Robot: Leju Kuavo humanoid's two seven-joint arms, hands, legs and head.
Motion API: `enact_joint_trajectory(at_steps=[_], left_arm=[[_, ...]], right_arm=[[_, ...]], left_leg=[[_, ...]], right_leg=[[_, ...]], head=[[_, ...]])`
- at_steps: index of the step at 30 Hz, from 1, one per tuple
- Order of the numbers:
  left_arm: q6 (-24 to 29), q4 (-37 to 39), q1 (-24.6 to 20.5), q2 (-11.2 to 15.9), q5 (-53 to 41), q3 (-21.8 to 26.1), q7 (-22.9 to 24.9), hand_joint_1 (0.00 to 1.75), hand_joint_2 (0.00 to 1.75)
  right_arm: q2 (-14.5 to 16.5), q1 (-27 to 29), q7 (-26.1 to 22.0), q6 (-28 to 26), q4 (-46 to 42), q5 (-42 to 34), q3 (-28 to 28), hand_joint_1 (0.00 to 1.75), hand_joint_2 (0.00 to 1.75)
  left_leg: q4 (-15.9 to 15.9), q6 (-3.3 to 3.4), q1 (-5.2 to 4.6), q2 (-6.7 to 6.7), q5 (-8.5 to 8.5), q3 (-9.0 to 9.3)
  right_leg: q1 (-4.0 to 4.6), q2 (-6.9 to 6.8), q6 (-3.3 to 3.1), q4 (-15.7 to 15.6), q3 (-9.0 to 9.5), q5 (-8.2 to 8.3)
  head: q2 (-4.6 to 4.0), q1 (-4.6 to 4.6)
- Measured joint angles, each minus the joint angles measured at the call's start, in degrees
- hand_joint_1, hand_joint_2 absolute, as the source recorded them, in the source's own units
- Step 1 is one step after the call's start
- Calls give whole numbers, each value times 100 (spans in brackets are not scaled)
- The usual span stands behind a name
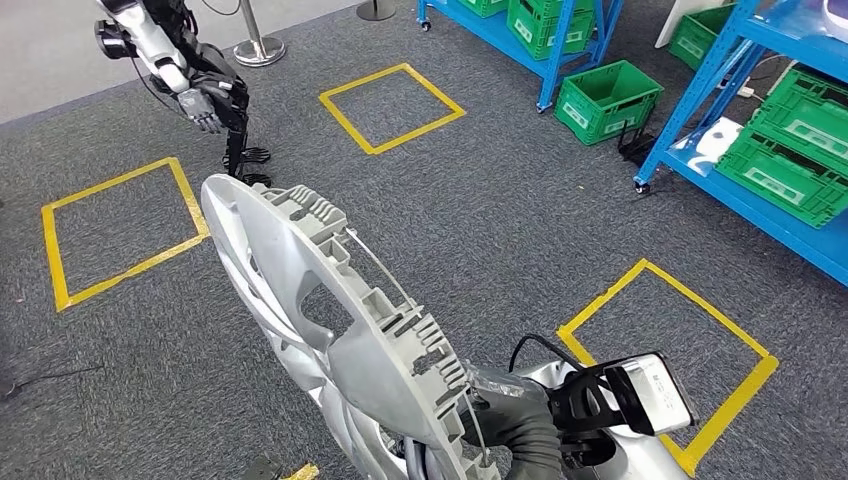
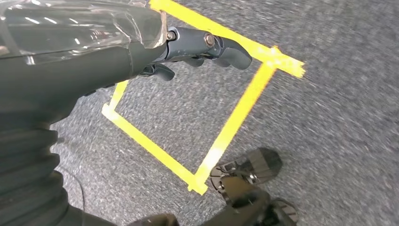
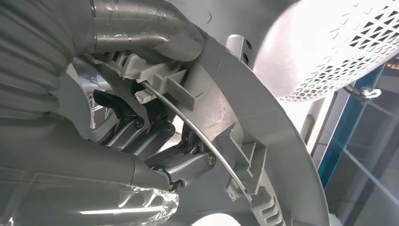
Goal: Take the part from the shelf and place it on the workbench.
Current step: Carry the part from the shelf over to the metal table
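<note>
Wheel cover (image 1: 330, 330), grey, held up on edge near centre over the carpet (image 1: 480, 220). Right hand (image 3: 155, 141) grips its rim, fingers (image 3: 188, 165) curled round the ribbed edge. Left hand (image 2: 197, 47) holds nothing, fingers (image 2: 226, 47) nearly straight. Yellow tape squares (image 1: 392, 107) beyond; blue shelf (image 1: 740, 150) with green crates (image 1: 608, 100) far right.

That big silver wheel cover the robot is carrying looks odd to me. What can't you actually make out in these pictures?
- Wheel cover: its lower part is cut off by the head view's bottom edge, and we see its ribbed edge, and its face only at a slant.
- Right hand: its fingertips are hidden behind the cover's rim in the right wrist view.
- Left hand: fingers nearly straight; the carpet around them is motion-blurred.
- Green crates: contents too small to tell.
</note>
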Motion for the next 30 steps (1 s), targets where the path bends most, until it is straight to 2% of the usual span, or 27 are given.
enact_joint_trajectory(at_steps=[1, 3, 4, 5, 6, 7, 8, 9, 10, 11, 12, 13, 14, 16, 17, 18, 20, 21, 22, 23, 24, 25, 27, 28, 29, 30], left_arm=[[0, 0, 11, -6, 2, 0, 7, 0, 175], [2, -2, 19, -21, 7, 1, 19, 0, 175], [4, -3, 17, -34, 10, 1, 22, 0, 175], [6, -3, 11, -39, 12, 2, 23, 0, 175], [8, -2, 11, -45, 17, 2, 23, 0, 175], [10, -2, 17, -51, 23, 2, 22, 0, 175], [12, -2, 25, -56, 34, 2, 22, 0, 175], [14, -2, 32, -59, 46, 2, 22, 0, 175], [15, -2, 36, -62, 55, 2, 22, 0, 175], [17, -1, 39, -61, 62, 3, 21, 0, 175], [21, -1, 42, -58, 64, 5, 17, 0, 175], [31, 1, 48, -55, 67, 8, 11, 0, 175], [41, 2, 60, -51, 70, 14, 4, 0, 175], [60, 4, 94, -45, 74, 25, -8, 0, 175], [63, 4, 109, -45, 74, 29, -12, 0, 175], [68, 5, 115, -43, 75, 32, -15, 0, 175], [78, 5, 111, -42, 76, 38, -25, 0, 175], [83, 5, 111, -42, 76, 41, -31, 0, 175], [85, 5, 114, -46, 76, 42, -37, 0, 175], [89, 5, 118, -51, 76, 42, -43, 0, 175], [93, 5, 122, -54, 76, 42, -47, 0, 175], [98, 5, 124, -52, 76, 43, -51, 0, 175], [104, 5, 119, -34, 74, 45, -59, 0, 175], [105, 5, 114, -25, 73, 47, -62, 0, 175], [108, 5, 111, -18, 70, 49, -64, 0, 175], [110, 5, 111, -15, 68, 51, -65, 0, 175]], right_arm=[[10, -2, 1, 0, -2, -3, 1, 175, 175], [20, -9, -1, 0, -9, -16, -1, 175, 175], [16, -10, -1, 0, -11, -25, -2, 175, 175], [11, -10, 1, 0, -10, -34, -1, 175, 175], [2, -8, 5, 0, -7, -40, 3, 175, 175], [-7, -5, 9, 0, -2, -42, 9, 175, 175], [-13, -5, 12, 1, 2, -44, 14, 175, 175], [-18, -6, 13, 1, 5, -46, 16, 175, 175], [-20, -9, 13, 2, 5, -49, 16, 175, 175], [-19, -14, 13, 2, 8, -51, 17, 175, 175], [-19, -16, 14, 2, 9, -52, 20, 175, 175], [-18, -18, 16, 2, 10, -53, 22, 175, 175], [-14, -22, 18, 2, 11, -55, 25, 175, 175], [10, -47, 23, 2, 9, -56, 29, 175, 175], [31, -67, 24, 2, 9, -57, 31, 175, 175], [52, -88, 25, 0, 9, -60, 32, 175, 175], [78, -110, 28, -8, 8, -67, 35, 175, 175], [83, -113, 34, -15, 9, -70, 40, 175, 175], [84, -113, 43, -21, 10, -72, 48, 175, 175], [87, -114, 52, -26, 11, -73, 56, 175, 175], [94, -117, 59, -29, 12, -77, 63, 175, 175], [104, -125, 62, -33, 13, -83, 67, 175, 175], [126, -148, 70, -48, 12, -106, 70, 175, 175], [133, -157, 77, -61, 12, -120, 72, 175, 175], [138, -163, 87, -75, 12, -133, 76, 175, 175], [143, -169, 98, -87, 11, -143, 81, 175, 175]], left_leg=[[-52, 10, 17, -69, 30, 41], [-161, 41, 68, -210, 104, 137], [-193, 47, 94, -286, 130, 170], [-197, 55, 101, -365, 137, 173], [-194, 54, 105, -453, 135, 169], [-192, 50, 106, -542, 133, 168], [-186, 42, 110, -630, 128, 169], [-176, 27, 119, -720, 119, 174], [-152, 0, 130, -809, 102, 176], [-120, -39, 134, -892, 78, 169], [-79, -79, 135, -960, 54, 149], [-49, -117, 136, -1014, 39, 123], [-38, -151, 141, -1054, 33, 97], [-30, -205, 168, -1089, 27, 60], [31, -232, 169, -1000, -14, 28], [196, -257, 167, -856, -105, -48], [871, -297, 162, -517, -411, -380], [1272, -307, 168, -434, -558, -594], [1563, -305, 171, -398, -636, -762], [1656, -289, 167, -384, -617, -833], [1507, -255, 158, -371, -497, -776], [1147, -195, 130, -321, -311, -597], [389, -42, 34, -95, -39, -201], [163, 18, -14, -6, 16, -83], [81, 55, -48, 32, 17, -49], [52, 81, -61, -11, 31, -47]], right_leg=[[-1, 13, 21, 10, 8, -19], [-14, 240, 34, 257, -84, -158], [-31, 398, 26, 566, -228, -292], [-45, 500, 18, 954, -421, -444], [-57, 542, 25, 1335, -620, -568], [-71, 554, 54, 1575, -763, -622], [-87, 558, 104, 1601, -806, -583], [-110, 570, 172, 1381, -729, -449], [-142, 624, 248, 964, -550, -252], [-162, 715, 290, 580, -376, -86], [-180, 796, 293, 277, -238, 36], [-181, 862, 265, 121, -167, 91], [-161, 875, 207, 115, -163, 86], [-152, 798, 114, 101, -149, 93], [-156, 753, 72, 94, -132, 90], [-160, 703, 35, 85, -112, 85], [-128, 589, -34, 82, -79, 56], [-99, 523, -61, 82, -72, 44], [-71, 455, -83, 83, -68, 32], [-43, 388, -99, 83, -64, 21], [-16, 326, -113, 82, -56, 11], [9, 267, -123, 80, -44, -2], [47, 162, -127, 70, -14, -25], [50, 112, -118, 62, -6, -33], [43, 58, -102, 50, 0, -37], [39, 2, -83, 28, 9, -38]], head=[[0, 2], [0, 9], [0, 17], [0, 22], [0, 29], [0, 29], [0, 29], [0, 29], [0, 29], [0, 33], [0, 31], [0, 30], [0, 30], [0, 29], [0, 22], [0, 13], [0, -4], [0, -6], [0, -7], [0, -8], [0, -8], [0, -7], [0, 1], [0, 3], [0, 5], [0, 4]])
